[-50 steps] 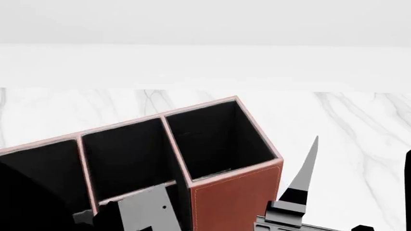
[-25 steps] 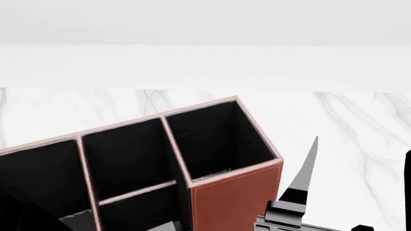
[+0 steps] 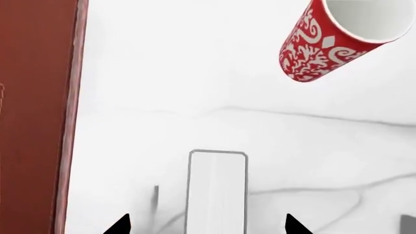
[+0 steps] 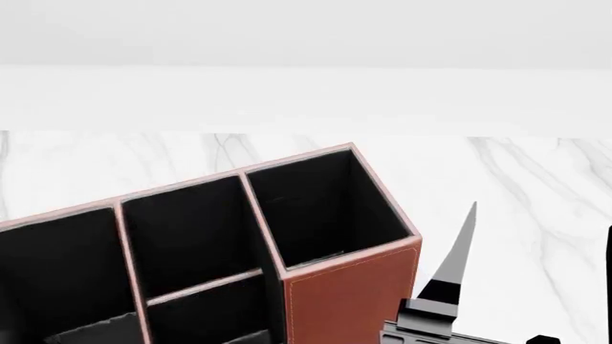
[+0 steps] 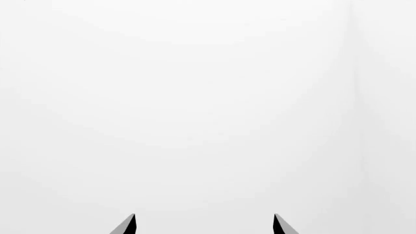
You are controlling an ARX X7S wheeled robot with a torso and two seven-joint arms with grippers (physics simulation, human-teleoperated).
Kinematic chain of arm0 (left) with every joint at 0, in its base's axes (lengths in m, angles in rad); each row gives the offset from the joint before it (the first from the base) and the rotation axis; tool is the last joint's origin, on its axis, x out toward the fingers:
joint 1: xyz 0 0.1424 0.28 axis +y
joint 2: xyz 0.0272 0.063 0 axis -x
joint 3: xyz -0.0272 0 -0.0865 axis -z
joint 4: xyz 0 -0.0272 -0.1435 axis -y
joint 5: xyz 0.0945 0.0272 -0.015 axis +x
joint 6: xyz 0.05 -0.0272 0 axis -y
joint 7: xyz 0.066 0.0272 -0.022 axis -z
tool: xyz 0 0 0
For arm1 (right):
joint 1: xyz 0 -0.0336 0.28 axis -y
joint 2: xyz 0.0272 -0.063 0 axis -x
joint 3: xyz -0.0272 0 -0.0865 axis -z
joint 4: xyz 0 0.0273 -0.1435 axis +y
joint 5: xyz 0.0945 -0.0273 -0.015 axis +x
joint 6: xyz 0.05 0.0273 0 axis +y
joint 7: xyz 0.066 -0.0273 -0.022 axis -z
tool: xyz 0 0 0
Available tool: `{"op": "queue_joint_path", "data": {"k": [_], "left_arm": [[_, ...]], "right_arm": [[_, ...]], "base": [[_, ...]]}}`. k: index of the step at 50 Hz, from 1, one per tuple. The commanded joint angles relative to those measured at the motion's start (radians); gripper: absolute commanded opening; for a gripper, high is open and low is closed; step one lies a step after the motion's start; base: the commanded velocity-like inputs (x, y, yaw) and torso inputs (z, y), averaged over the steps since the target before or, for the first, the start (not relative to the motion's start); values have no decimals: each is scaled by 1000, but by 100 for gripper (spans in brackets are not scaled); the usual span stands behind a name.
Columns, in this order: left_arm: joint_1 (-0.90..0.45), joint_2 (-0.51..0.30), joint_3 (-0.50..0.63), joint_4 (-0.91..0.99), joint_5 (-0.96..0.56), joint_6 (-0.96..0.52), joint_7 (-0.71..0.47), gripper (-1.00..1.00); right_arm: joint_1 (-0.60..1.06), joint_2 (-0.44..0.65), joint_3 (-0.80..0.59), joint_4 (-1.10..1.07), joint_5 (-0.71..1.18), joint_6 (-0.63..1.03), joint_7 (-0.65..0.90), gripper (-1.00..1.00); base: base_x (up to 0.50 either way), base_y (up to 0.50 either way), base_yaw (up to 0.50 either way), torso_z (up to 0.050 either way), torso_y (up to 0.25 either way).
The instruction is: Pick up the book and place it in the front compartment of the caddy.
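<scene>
Caddy (image 4: 349, 287) fills the lower left of the head view on the marble table (image 4: 535, 186), reddish-brown wall with pale stitching, black sections open on top. Right gripper's (image 4: 449, 287) dark pointed finger (image 4: 457, 247) rises just beside the caddy's corner wall.

Left wrist view: left gripper (image 3: 208, 225) spread wide, tips on either side of the book (image 3: 217, 192), not touching it. Book shows its white page edges, near the caddy wall (image 3: 36, 117). Red-and-white mug (image 3: 331, 39) sits well apart from the book.

Right wrist view: right gripper (image 5: 204, 224) tips wide apart, holding nothing, plain white beyond.
</scene>
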State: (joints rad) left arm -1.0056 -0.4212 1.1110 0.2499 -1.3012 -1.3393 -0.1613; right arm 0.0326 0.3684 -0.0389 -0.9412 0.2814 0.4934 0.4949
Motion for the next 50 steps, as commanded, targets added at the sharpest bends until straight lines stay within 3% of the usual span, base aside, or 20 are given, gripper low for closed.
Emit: {"op": "queue_joint_path", "data": {"k": [1, 16, 17, 34, 50], "left_arm": [[9, -1, 37, -4, 40, 23, 19, 100], [15, 6, 75, -30, 96, 68, 52, 100], [15, 6, 77, -29, 98, 68, 50, -100], [-31, -21, 84, 27, 89, 68, 85, -100], [-296, -90, -56, 160, -108, -4, 170, -100]], "right_arm": [[-1, 8, -7, 0, 0, -6, 5, 100], [-3, 14, -7, 13, 7, -21, 10, 100], [-3, 14, -8, 13, 7, -21, 11, 100], [-1, 21, -12, 9, 16, -18, 23, 100], [0, 28, -14, 3, 23, -13, 35, 100]], "base": [[0, 0, 0, 0, 0], [0, 0, 0, 0, 0], [0, 0, 0, 0, 0], [0, 0, 0, 0, 0], [0, 0, 0, 0, 0]]}}
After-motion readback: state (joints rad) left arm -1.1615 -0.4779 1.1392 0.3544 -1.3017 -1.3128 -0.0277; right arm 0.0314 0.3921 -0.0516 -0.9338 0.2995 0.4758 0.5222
